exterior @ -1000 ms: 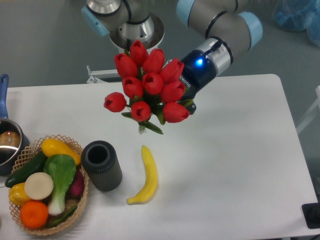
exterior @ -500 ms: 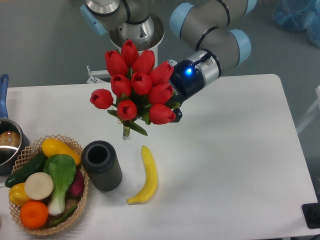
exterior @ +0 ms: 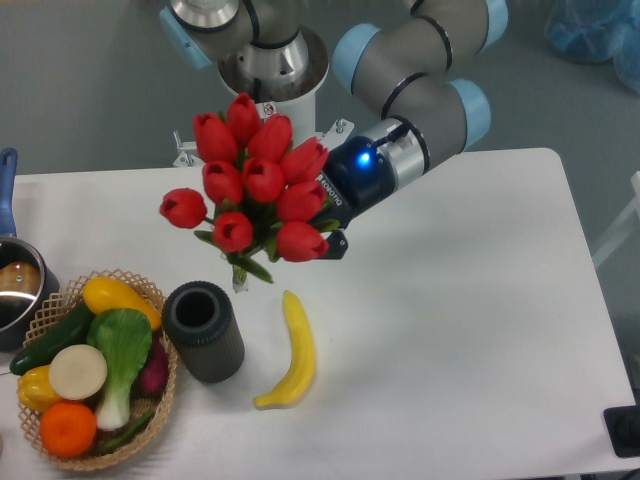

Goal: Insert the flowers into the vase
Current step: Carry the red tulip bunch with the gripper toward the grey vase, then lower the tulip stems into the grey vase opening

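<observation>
Flowers (exterior: 250, 190) have shifted left and a bit toward the front edge of the bench (exterior: 480, 330) over the last second. A second ago the bunch hung about over the banana's top end; now its stem tip sits just up and right of the vase (exterior: 205, 331) mouth. The arm has swung with it and the wrist is further left. Read: mid-transport, closing on the vase, not yet aligned over the mouth and not yet lowering.

Pincer (exterior: 330, 240): mostly hidden behind the buds and leaves, so the jaws can't be seen directly. The bunch is airborne and moving with the wrist, so I judge it clamped on the stems.

Vase stands upright near the front-left of the bench, mouth open and unobstructed, touching or just beside the woven basket (exterior: 140, 292) on its left.

Around it:
- basket of vegetables at the front-left corner, right against the vase; the wide bunch will overhang it during descent
- banana (exterior: 292, 353) lying just right of the vase, apart from it, not in the stem path
- steel pot (exterior: 16, 285) with blue handle at the left edge, well clear

Risk as I see it: the bunch is wider than the vase and tilted, and the stem end is short and partly masked by leaves. Needs more leftward/forward travel, then stems brought upright before going down, else the tip catches the rim and could tip the vase into the basket.
</observation>
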